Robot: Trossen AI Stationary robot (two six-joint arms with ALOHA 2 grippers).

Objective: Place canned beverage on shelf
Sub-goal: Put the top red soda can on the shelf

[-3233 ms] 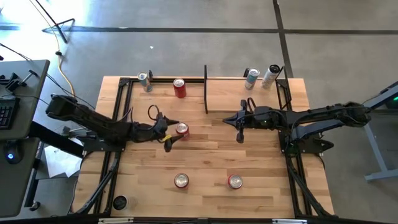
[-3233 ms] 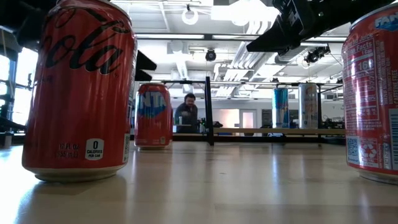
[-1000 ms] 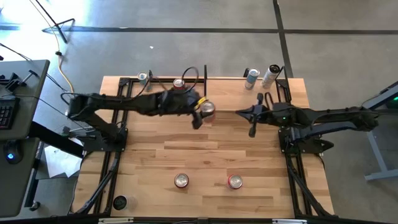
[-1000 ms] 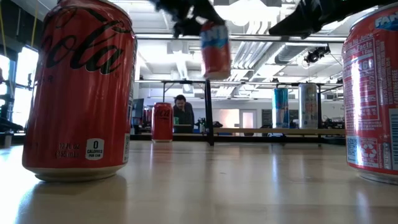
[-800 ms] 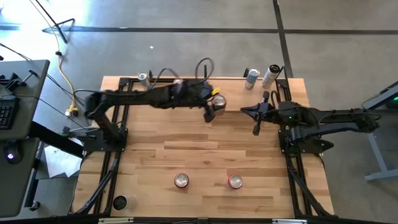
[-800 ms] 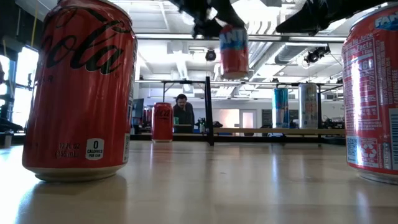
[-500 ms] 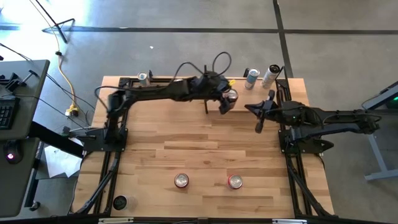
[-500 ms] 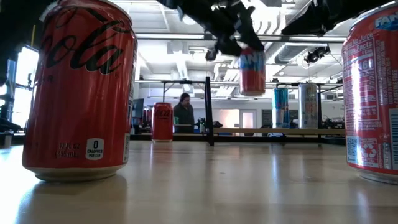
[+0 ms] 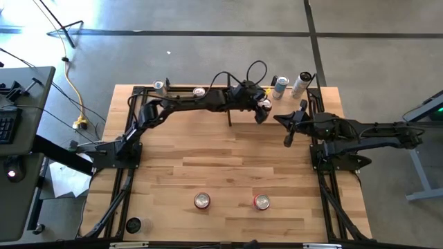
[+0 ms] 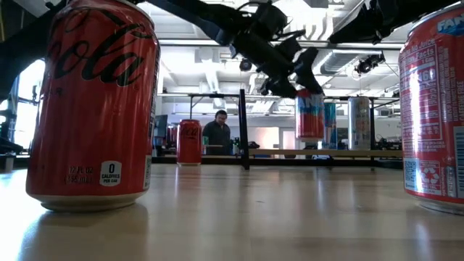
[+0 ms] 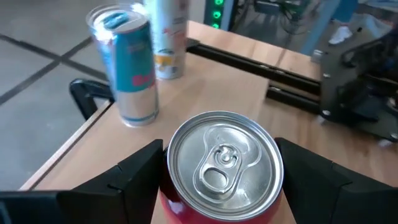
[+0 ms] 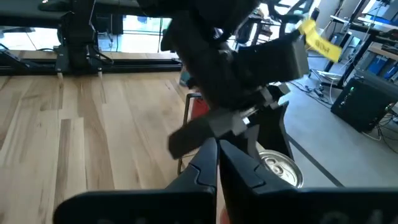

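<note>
My left gripper (image 9: pixel 260 108) has the red can (image 9: pixel 264 104) clamped, held up near the worktop's far edge by the shelf (image 9: pixel 273 88) — just past the divider (image 9: pixel 229 104). Right gripper (image 9: pixel 288 137) waits alongside, fingers pinched together.

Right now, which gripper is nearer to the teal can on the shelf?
Left. The left gripper, holding a red can, hangs beside the teal can; the right gripper waits farther off.

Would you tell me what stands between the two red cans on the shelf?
The upright black divider panel stands between the held can and the standing one, seen in the high view.
</note>
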